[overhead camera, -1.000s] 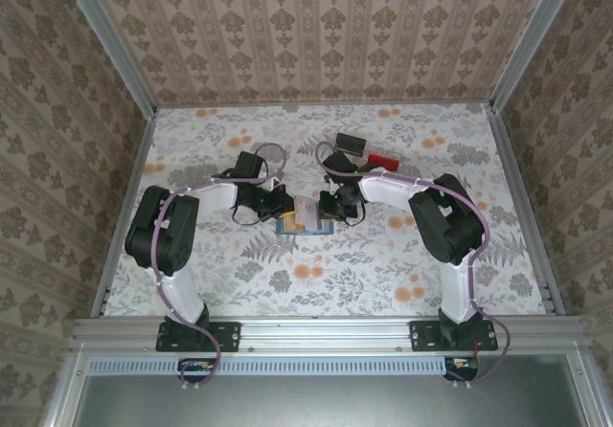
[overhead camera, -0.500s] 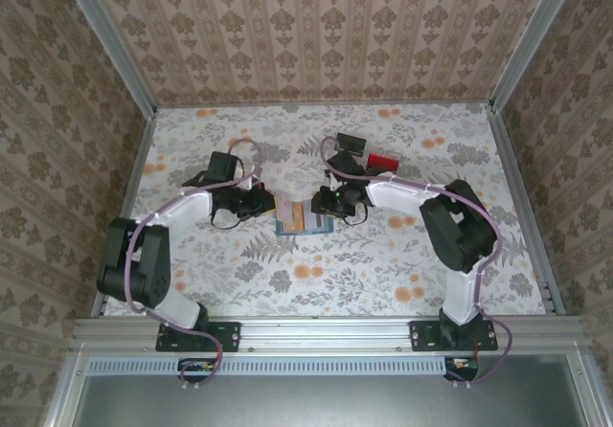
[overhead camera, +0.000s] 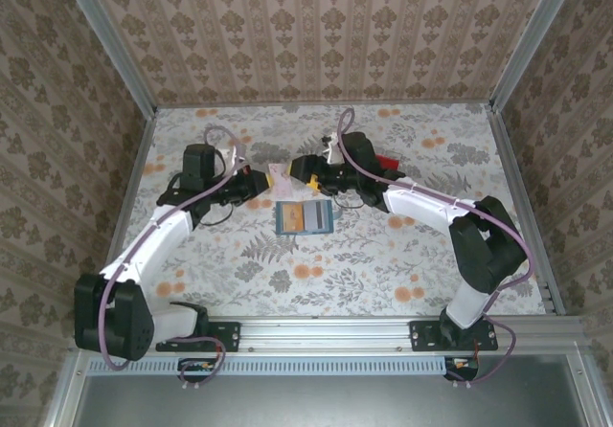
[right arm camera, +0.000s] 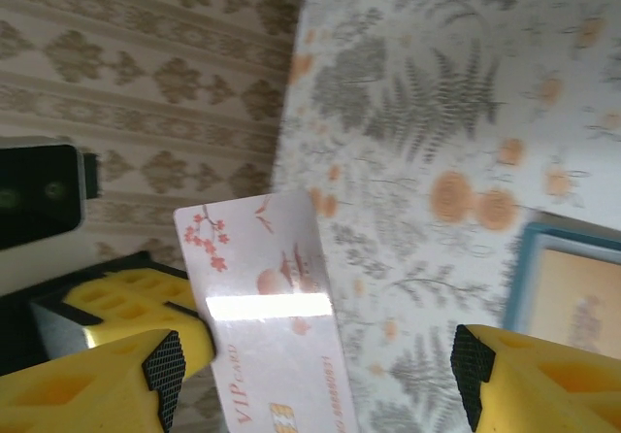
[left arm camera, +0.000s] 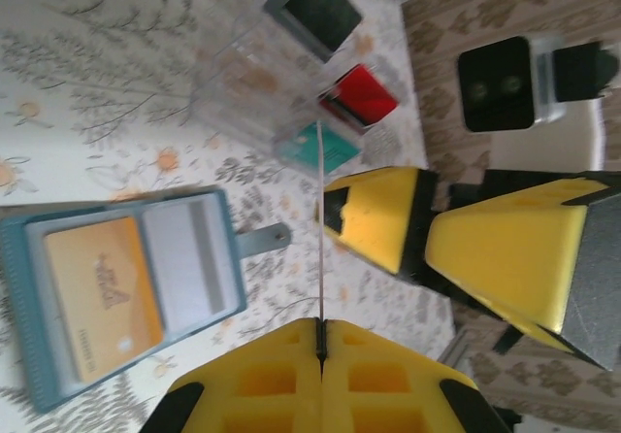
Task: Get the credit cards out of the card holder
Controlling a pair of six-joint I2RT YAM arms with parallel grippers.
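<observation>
Pinches a pink-white card (right arm camera: 267, 326) in clenched left fingers (left arm camera: 262, 384), spreads right fingers (left arm camera: 374, 219) wide beside it; orange card (left arm camera: 102, 292) and grey card (left arm camera: 184, 258) pocketed in the open card holder (left arm camera: 17, 307).

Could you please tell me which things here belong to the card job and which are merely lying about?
Job: teal card holder; orange card and grey card in its pockets; VIP card pinched in the left hand.
Lying about: clear tray; black block; red block; teal block.
</observation>
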